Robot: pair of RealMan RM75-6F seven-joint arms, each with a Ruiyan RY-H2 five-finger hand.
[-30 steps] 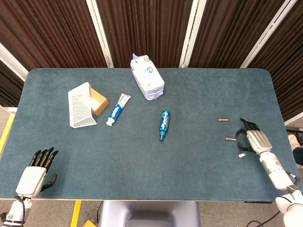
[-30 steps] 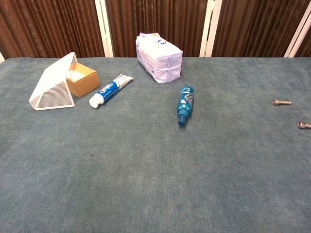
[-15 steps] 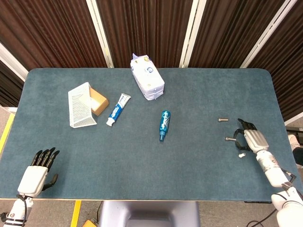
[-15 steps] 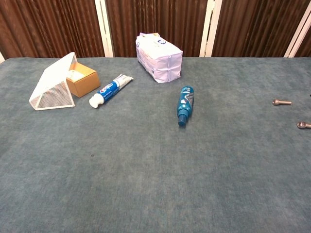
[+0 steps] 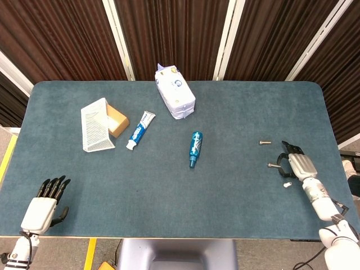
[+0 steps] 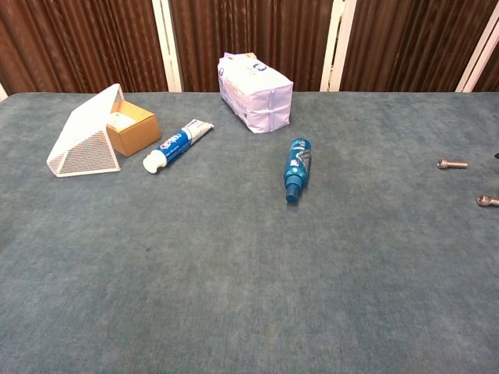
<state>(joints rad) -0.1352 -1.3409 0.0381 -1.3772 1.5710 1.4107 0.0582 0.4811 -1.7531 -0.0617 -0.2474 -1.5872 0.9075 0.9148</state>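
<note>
Right hand (image 5: 300, 165) at the right edge of the head view, low on the blue-green felt-covered table (image 5: 236, 214); fingers curled downward over the cloth, nothing visibly in them, though whether they are fully closed I cannot tell at this size; palm-back faces the camera.

Nearest thing: small silver metal bolt with a round head (image 5: 274, 165), lying flat just to the left of the right hand's fingertips in frame; touching or a hair apart, cannot tell; its long axis runs roughly left–right across the frame, pointing at the hand. In the chest view the same bolt (image 6: 486, 201) sits at the far right edge, head to the left; only a dark sliver of the hand shows there.

Second silver bolt (image 5: 265, 142) lies above and left of the first, apart from the hand; same left–right lie; also in chest view (image 6: 451, 164).

Small white bit (image 5: 287, 184), kind unclear, just below the right hand.

Left hand (image 5: 44, 205) at the lower left corner of the head view, fingers straight and spread, holding nothing; the whole table width away from the bolts; the right hand is the nearer by far.

Judgement: the approach to the near bolt is a short shift leftward in frame; a pinch would have to close across the shank, i.e. up–down in frame.
</note>
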